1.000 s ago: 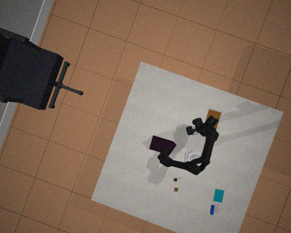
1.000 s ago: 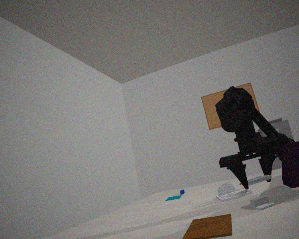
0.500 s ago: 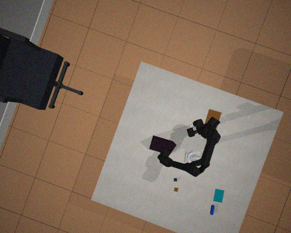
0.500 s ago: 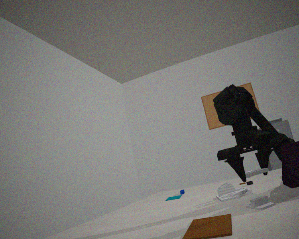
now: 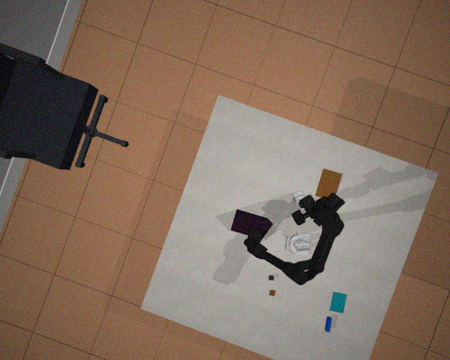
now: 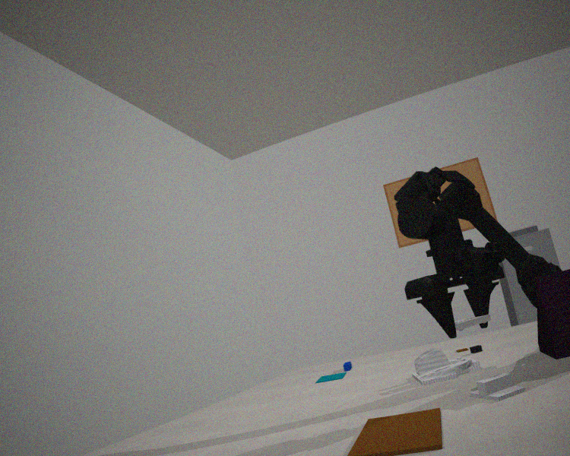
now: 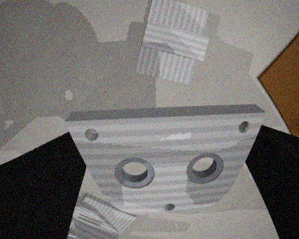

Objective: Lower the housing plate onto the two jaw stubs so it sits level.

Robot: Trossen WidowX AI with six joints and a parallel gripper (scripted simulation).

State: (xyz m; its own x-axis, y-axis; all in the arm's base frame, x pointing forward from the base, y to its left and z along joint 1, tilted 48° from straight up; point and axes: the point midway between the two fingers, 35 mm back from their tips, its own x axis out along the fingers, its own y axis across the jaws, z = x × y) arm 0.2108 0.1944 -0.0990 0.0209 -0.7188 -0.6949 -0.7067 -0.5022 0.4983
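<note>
"Where's the housing plate?"

"Looking from the top, the gripper (image 5: 302,210) (image 6: 468,330) (image 7: 165,132) is grasping the housing plate (image 5: 303,210) (image 6: 472,322) (image 7: 169,152) by its sides, raised above the white table (image 5: 237,155) (image 6: 275,402). It's well apart from the striped assembly (image 5: 299,243) (image 6: 432,365) (image 7: 103,219) at six o'clock, so it isn't seated."

"What's nearby?"

"A striped stand (image 5: 297,196) (image 6: 496,384) (image 7: 173,41) sits just off toward eleven o'clock. The flat brown panel (image 5: 329,182) (image 6: 403,432) (image 7: 289,80) lies at one to two, partly under the arm (image 5: 323,248) (image 6: 501,235) as seen from above."

"Anything blocking the way?"

"Nothing I can see between plate and assembly. The arm bends round the assembly's three-o'clock and six-o'clock sides, though, and the dark purple box (image 5: 248,222) (image 6: 565,314) stands between eight and nine from the gripper."

"And farther off?"

"A black cube (image 5: 270,278) (image 6: 476,349) and small brown square (image 5: 272,293) (image 6: 461,350) near seven; a teal panel (image 5: 338,302) (image 6: 330,377) and blue block (image 5: 327,324) (image 6: 347,365) toward five. I can't make out the jaw stubs."
</note>
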